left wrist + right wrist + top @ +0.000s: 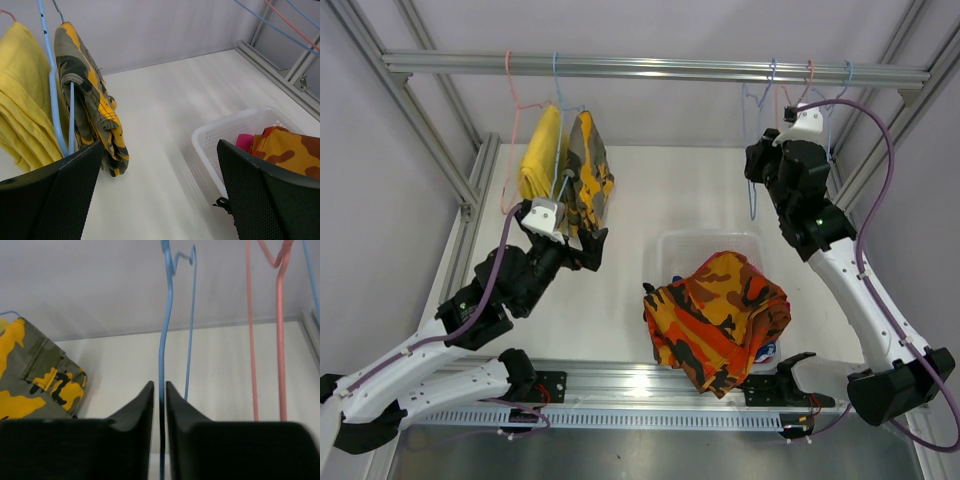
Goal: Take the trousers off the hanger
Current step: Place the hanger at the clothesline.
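Note:
Two trousers hang on hangers at the left of the rail: plain yellow ones (540, 155) (22, 100) and olive-yellow camouflage ones (588, 175) (90, 100), the latter on a blue hanger (52, 100). My left gripper (582, 242) (160, 200) is wide open just below and right of them, holding nothing. Orange camouflage trousers (720, 315) (290, 145) lie over a white basket (670, 245) (220, 130), with magenta cloth (243, 141) under them. My right gripper (758, 165) (159, 387) is up by the rail, its jaws a sliver apart around the wire of an empty blue hanger (167, 305).
Empty pink (280, 340) and blue hangers hang on the rail (650, 68) at the right. The aluminium frame posts stand at both sides of the white table (630, 210). Something black lies by the basket's left side.

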Motion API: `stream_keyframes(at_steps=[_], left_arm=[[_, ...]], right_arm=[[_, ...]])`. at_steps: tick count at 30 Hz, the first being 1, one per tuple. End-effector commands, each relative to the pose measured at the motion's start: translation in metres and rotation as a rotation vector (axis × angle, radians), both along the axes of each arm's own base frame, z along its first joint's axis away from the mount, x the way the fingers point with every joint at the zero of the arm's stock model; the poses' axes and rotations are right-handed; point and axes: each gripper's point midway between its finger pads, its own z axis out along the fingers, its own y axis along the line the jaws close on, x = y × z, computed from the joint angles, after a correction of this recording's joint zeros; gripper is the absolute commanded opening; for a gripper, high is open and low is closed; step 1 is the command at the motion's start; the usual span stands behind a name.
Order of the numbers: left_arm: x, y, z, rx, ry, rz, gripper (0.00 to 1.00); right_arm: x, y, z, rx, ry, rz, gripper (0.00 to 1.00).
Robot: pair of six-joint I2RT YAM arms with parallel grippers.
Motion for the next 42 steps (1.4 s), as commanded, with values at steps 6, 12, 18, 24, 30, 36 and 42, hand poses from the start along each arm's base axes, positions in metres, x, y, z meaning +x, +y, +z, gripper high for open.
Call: stream_keyframes(at_steps=[6, 12, 18, 24, 30, 36, 42], left_arm=[[0.003, 0.004, 0.007, -0.004, -0.03, 0.019, 1.0], [0.004, 0.005, 0.006, 0.006, -0.03, 0.029, 0.99], [0.005, 0.009, 0.006, 0.009, -0.034, 0.045, 0.99], [0.007, 0.013, 0.007, 0.013, -0.04, 0.072, 0.99], [0.009, 0.022, 0.01, 0.003, -0.049, 0.106, 1.0], [0.012, 0.047, 0.018, -0.057, -0.064, 0.184, 0.99], [0.016, 0.091, 0.028, -0.144, -0.096, 0.336, 0.99]], right_arm=[[-0.034, 0.001, -0.008, 0.048, 0.016, 0.057, 0.66], [-0.06, -0.002, -0.016, 0.08, 0.016, 0.084, 0.68], [-0.088, -0.006, -0.044, 0.105, 0.051, 0.097, 0.69], [-0.115, -0.003, -0.073, 0.121, 0.094, 0.122, 0.65], [-0.141, -0.001, -0.094, 0.129, 0.122, 0.134, 0.62], [-0.159, 0.0, -0.113, 0.144, 0.148, 0.145, 0.59], [-0.164, 0.01, -0.144, 0.144, 0.195, 0.167, 0.56]])
